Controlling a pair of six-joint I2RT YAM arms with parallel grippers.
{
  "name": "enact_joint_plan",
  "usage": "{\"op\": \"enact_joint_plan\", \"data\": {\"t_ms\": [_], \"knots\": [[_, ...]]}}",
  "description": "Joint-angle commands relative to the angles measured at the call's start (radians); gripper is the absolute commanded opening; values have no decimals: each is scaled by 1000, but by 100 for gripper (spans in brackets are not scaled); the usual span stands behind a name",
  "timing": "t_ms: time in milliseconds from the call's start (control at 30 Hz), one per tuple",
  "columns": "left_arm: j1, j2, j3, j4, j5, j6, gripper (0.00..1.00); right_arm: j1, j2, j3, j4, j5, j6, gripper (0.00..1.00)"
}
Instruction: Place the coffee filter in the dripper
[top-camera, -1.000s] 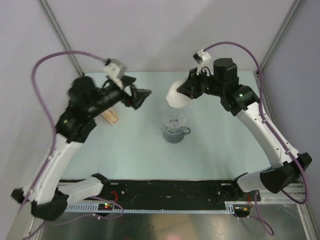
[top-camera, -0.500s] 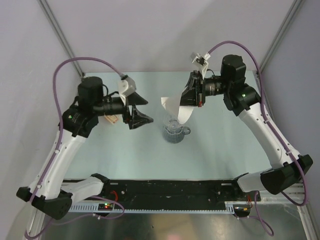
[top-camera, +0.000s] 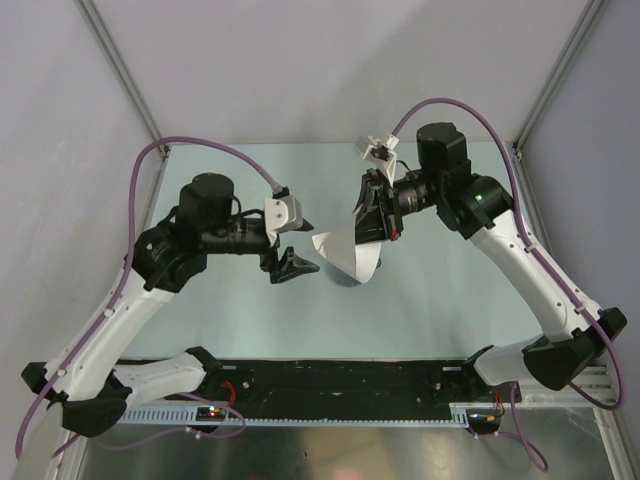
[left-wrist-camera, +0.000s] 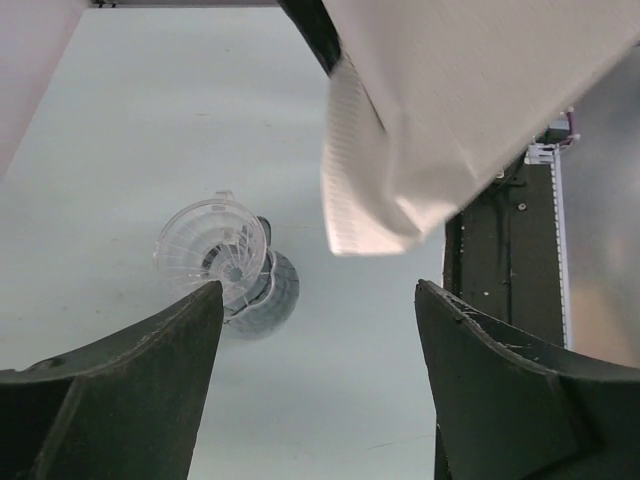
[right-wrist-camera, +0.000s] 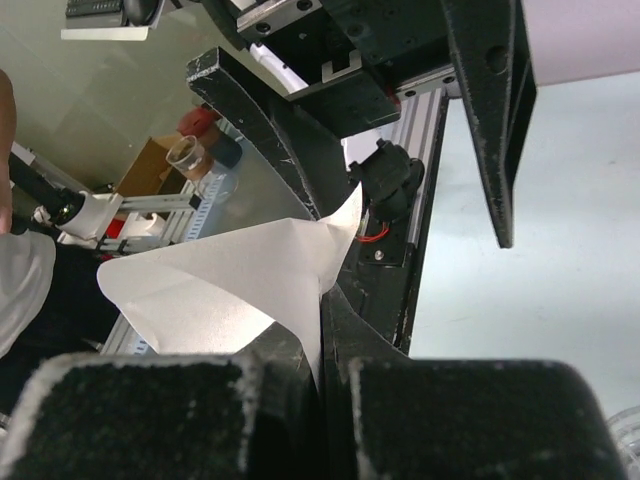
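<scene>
My right gripper (top-camera: 372, 218) is shut on one edge of the white paper coffee filter (top-camera: 345, 255) and holds it in the air over the middle of the table. In the top view the filter covers the dripper almost fully. In the left wrist view the translucent ribbed dripper (left-wrist-camera: 213, 250) stands upright on a glass jug on the table, with the filter (left-wrist-camera: 450, 120) hanging above and to its right, apart from it. My left gripper (top-camera: 290, 262) is open and empty just left of the filter; its gap (left-wrist-camera: 315, 390) frames mostly bare table. The right wrist view shows the pinched filter (right-wrist-camera: 230, 290).
A black rail (top-camera: 340, 380) with the arm bases runs along the near edge of the table. Grey enclosure walls and metal posts (top-camera: 120, 70) close in the back and sides. The left arm's elbow (top-camera: 205, 200) rises over the left part of the table.
My right gripper has carried the filter toward the near edge of the table and slightly left, over the dripper. My left arm has swung slightly right and toward the near edge, bringing its open gripper close beside the filter.
</scene>
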Motion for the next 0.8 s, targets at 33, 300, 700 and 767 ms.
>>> {"op": "enact_joint_plan", "data": {"t_ms": [33,300,700,767], "knots": [[-41,23,80,8,-59,27,80,40,3,66,-144,54,-145,0],[-86,19,77,7,0,19,83,59,13,104,-215,125,-213,0],[-108,52,98,7,-4,4,53,92,18,135,-277,171,-298,0],[-110,55,97,7,0,2,47,93,20,141,-280,174,-301,0]]}}
